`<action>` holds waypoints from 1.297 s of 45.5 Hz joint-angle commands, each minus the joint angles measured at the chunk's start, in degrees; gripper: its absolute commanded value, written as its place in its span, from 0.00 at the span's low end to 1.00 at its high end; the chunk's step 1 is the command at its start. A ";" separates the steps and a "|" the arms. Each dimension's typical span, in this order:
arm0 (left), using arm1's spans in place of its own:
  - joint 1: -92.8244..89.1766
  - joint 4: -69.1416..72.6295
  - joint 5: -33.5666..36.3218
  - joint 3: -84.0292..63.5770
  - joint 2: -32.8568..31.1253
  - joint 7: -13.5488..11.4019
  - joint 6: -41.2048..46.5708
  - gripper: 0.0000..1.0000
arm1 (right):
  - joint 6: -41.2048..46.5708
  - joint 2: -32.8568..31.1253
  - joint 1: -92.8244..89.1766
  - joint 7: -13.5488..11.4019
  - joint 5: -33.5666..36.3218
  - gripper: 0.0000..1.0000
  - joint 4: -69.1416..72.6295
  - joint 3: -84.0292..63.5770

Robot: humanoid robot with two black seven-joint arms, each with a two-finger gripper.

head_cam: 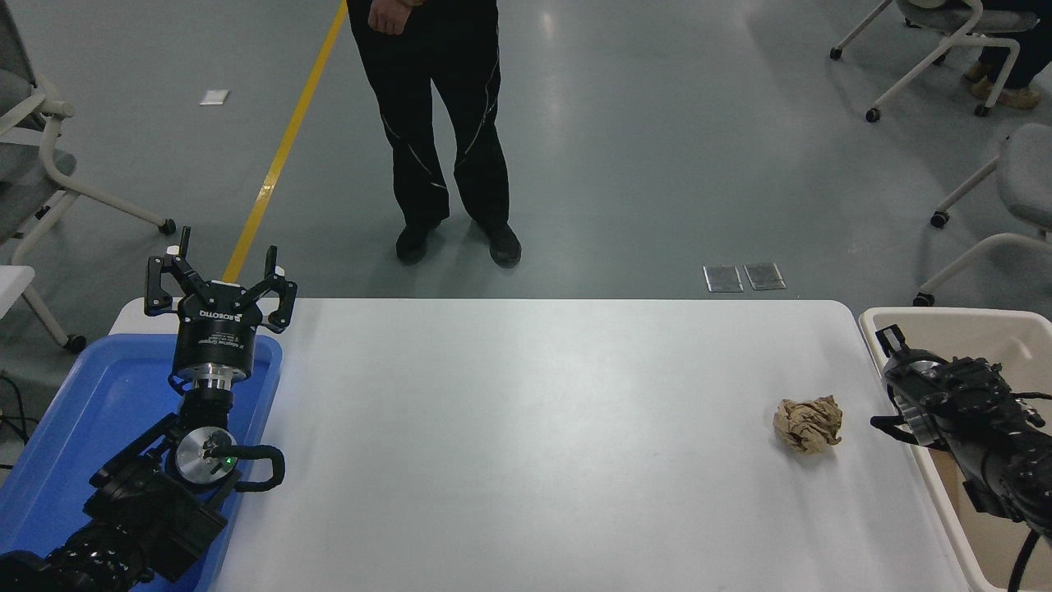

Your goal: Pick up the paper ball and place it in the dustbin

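Head view: white rectangular tabletop (pixel 534 427) seen from above, robot's side nearest.
Blue tray: shallow blue plastic tray (pixel 99 411) at the tabletop's left edge; nothing seen lying in it, the left arm hangs over it.
Dustbin: large cream-beige rectangular plastic dustbin (pixel 929 316) with a thick rim, beside the tabletop's right edge; its inside is largely hidden by the right arm, and no contents show in the visible part.
Paper ball: wrinkly tan-brown kraft paper ball (pixel 809 423) resting on the tabletop near its right edge, outside the dustbin, close to the right tool but apart from it.
Left tool (pixel 222 271): black, pointing away from the camera over the tray's far end, fingers spread apart, holding nothing.
Right tool (pixel 892 382): black, over the far part of the dustbin's left rim, aimed toward the ball; whether its fingers are apart or together cannot be told.
Room: grey floor with a yellow line, a person (pixel 444 123) in black trousers standing beyond the far edge, white-framed wheeled chairs (pixel 920 49) at the sides.
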 commanded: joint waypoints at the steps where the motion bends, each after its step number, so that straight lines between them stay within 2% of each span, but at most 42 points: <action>1: -0.04 -0.08 0.09 0.34 -0.03 0.04 0.05 0.99 | 0.10 1.09 0.47 0.15 -0.02 0.00 -0.71 -0.24; 42: 0.05 0.00 0.01 0.34 0.06 -0.05 0.05 0.99 | -0.08 -1.37 -0.33 0.06 -0.02 0.01 -0.10 -0.33; 44: 0.05 0.00 0.01 0.34 0.06 -0.05 0.05 0.99 | 0.01 -1.72 -0.15 0.15 -0.02 0.11 0.43 -0.33; 45: 0.14 0.00 0.01 0.34 0.06 -0.05 0.05 0.99 | 0.01 -2.24 -0.06 0.06 -0.02 0.21 0.61 -0.24; 47: 0.14 0.00 0.01 0.34 0.06 -0.05 0.05 0.99 | -0.17 -4.17 0.38 0.15 0.07 0.49 1.05 -0.24; 48: 0.14 0.00 0.01 0.34 0.06 -0.05 0.05 0.99 | -0.08 -5.83 0.99 0.06 0.15 0.71 2.36 -0.15; 54: 0.23 0.00 0.01 0.34 0.06 -0.05 0.05 0.99 | 0.27 -12.25 5.64 0.06 0.07 0.99 13.86 -1.20; 59: 0.14 -0.08 0.09 0.34 -0.03 -0.05 -0.04 0.99 | 0.36 -18.76 11.79 0.06 0.07 1.00 28.36 -6.20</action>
